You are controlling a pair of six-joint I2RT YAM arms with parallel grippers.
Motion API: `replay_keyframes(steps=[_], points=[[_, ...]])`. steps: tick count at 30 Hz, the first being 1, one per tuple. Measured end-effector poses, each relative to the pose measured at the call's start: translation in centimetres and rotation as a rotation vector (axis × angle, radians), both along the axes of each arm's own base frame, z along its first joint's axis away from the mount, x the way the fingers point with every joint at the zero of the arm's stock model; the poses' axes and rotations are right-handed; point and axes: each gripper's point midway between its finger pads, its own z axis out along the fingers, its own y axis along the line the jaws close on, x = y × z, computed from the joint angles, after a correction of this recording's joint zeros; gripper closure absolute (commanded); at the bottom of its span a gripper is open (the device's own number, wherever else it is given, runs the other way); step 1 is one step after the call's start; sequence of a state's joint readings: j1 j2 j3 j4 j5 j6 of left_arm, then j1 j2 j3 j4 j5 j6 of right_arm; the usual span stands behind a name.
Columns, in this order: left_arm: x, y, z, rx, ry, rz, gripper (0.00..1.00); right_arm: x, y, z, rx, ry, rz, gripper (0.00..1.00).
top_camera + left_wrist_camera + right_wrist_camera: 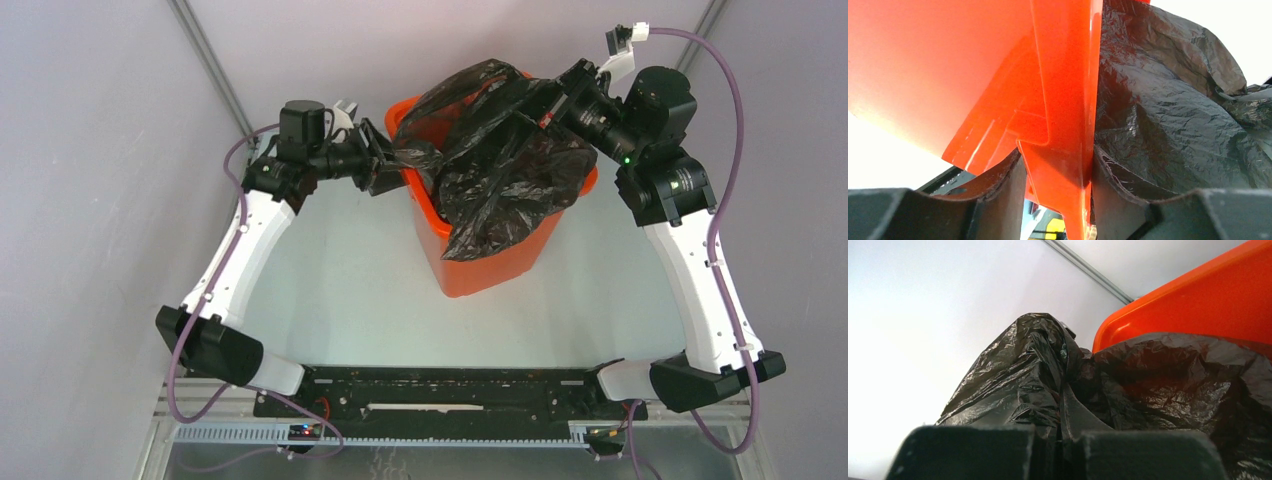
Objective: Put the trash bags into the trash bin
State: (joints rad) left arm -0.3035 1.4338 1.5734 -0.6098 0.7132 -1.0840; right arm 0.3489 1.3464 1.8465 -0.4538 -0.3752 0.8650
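The orange trash bin (490,265) stands at the middle back of the table. The black trash bag (510,170) bulges out of its mouth and hangs over the front right rim. My left gripper (385,160) is shut on the bin's left rim. In the left wrist view the orange wall (948,65) runs between my gripper's (1055,155) jaws, with bag film (1168,115) on the inner side. My right gripper (550,110) is above the bin's back right corner, shut on a fold of the bag (1013,380). The right wrist view shows it (1063,415) pinching film beside the orange rim (1198,295).
Pale walls close in the table on the left, back and right. Metal struts (210,60) run up the back corners. A black mounting rail (450,390) lies along the near edge between the arm bases.
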Motion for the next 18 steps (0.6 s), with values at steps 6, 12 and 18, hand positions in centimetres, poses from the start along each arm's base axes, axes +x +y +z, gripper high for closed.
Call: replay_keyframes(steps=[6, 12, 18], points=[[-0.1, -0.2, 0.1, 0.042, 0.007, -0.048, 0.43, -0.1, 0.4, -0.1, -0.01, -0.003, 0.008, 1.0], [-0.1, 0.5, 0.8, 0.095, -0.058, -0.057, 0.17, 0.1, 0.1, -0.5, -0.032, 0.005, -0.01, 1.0], [-0.3, 1.7, 2.4, 0.1, -0.127, -0.035, 0.1, 0.1, -0.5, 0.3, -0.036, -0.017, -0.032, 1.0]])
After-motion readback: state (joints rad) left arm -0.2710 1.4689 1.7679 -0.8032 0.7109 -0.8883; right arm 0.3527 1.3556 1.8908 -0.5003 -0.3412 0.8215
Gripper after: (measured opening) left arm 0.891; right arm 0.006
